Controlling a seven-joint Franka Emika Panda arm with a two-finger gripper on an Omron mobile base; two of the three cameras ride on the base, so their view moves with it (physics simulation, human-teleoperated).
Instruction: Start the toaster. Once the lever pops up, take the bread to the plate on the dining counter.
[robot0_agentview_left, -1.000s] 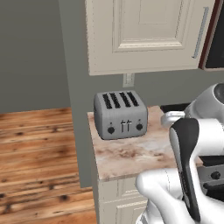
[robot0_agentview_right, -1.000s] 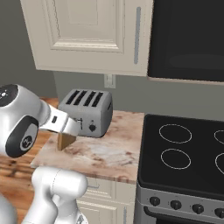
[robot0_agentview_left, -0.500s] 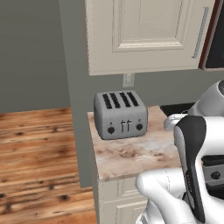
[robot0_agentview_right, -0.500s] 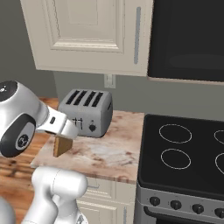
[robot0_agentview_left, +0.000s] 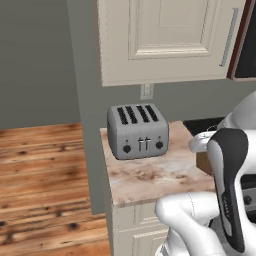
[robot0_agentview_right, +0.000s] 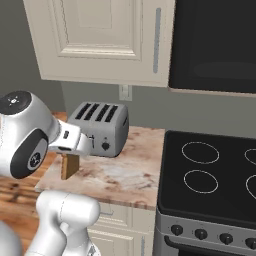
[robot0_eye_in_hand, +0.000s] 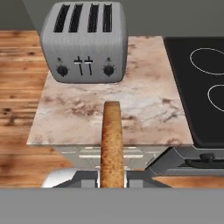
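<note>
The silver-grey toaster (robot0_agentview_left: 137, 131) (robot0_agentview_right: 100, 129) (robot0_eye_in_hand: 85, 41) stands at the back of a short marble counter (robot0_eye_in_hand: 148, 109), its slots dark and both slim levers high on its front. My gripper (robot0_eye_in_hand: 112, 178) is shut on the bread (robot0_eye_in_hand: 111, 142), a thin tan slice seen edge-on. It hangs upright over the counter's front edge, well short of the toaster. The right base view has the bread (robot0_agentview_right: 69, 166) below my hand, at the counter's left front corner. A brown corner of the bread (robot0_agentview_left: 202, 162) peeks past my forearm. The plate and the dining counter are out of view.
A black stove (robot0_agentview_right: 210, 175) (robot0_eye_in_hand: 201, 83) adjoins the counter on the right, with a dark microwave (robot0_agentview_right: 215, 40) above it. Cream wall cabinets (robot0_agentview_left: 165, 40) hang over the toaster. Wooden floor (robot0_agentview_left: 45, 165) lies to the counter's left.
My hand has drawn the bread back and slightly down, away from the toaster toward the counter's front edge. The toaster has not moved.
</note>
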